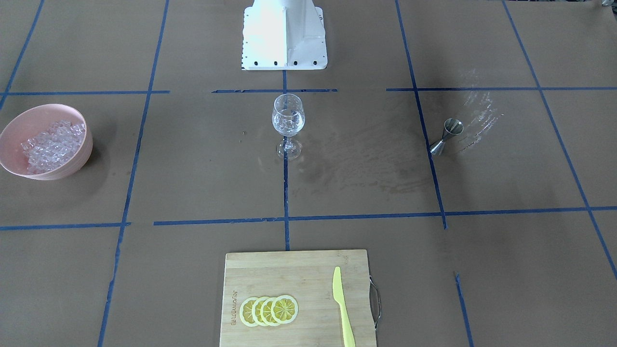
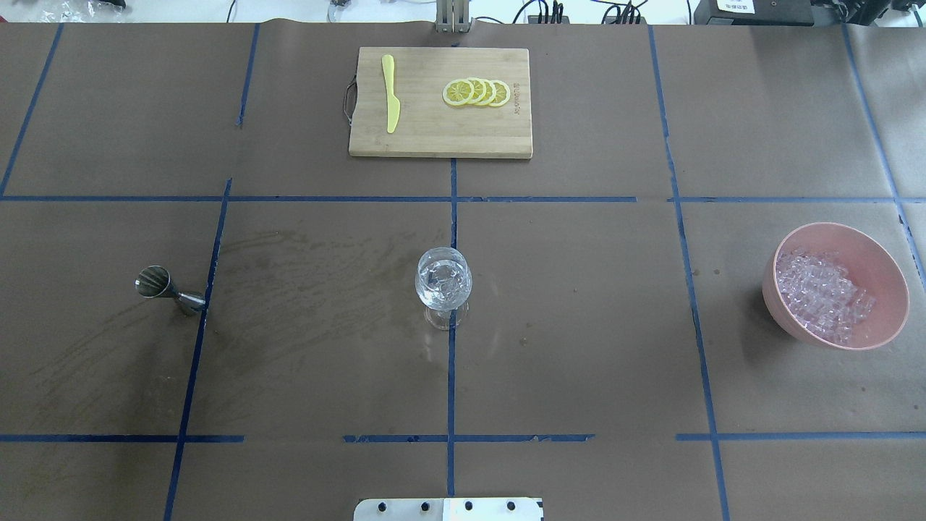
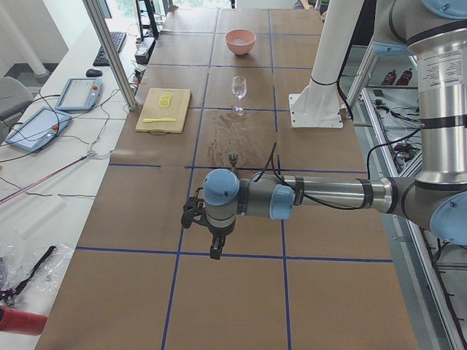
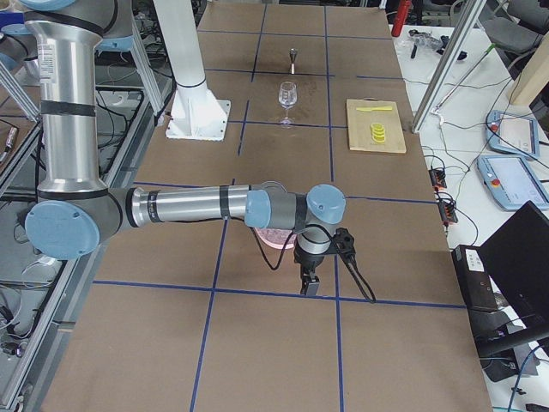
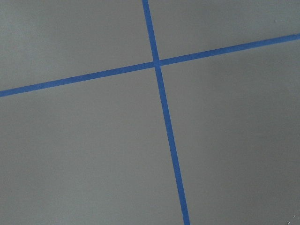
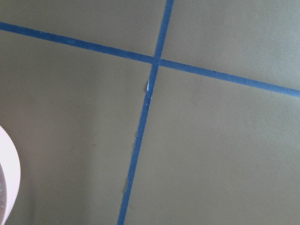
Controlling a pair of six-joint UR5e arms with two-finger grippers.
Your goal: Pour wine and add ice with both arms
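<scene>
A clear wine glass (image 1: 288,123) (image 2: 443,282) stands upright at the table's middle. The ice (image 1: 53,144) (image 2: 821,293) lies heaped in a pink bowl (image 2: 886,289) on my right side. A steel jigger (image 1: 448,137) (image 2: 170,289) stands on my left side. The wine is out of view. My left gripper (image 3: 216,251) hangs over bare table, well short of the jigger, and shows only in the exterior left view. My right gripper (image 4: 308,285) hangs just beyond the bowl and shows in the exterior right view. I cannot tell whether either is open or shut.
A wooden cutting board (image 2: 434,134) with lemon slices (image 2: 477,92) and a yellow knife (image 2: 391,90) lies at the far middle. The white pedestal base (image 1: 284,36) stands on my side. Both wrist views show brown table and blue tape lines.
</scene>
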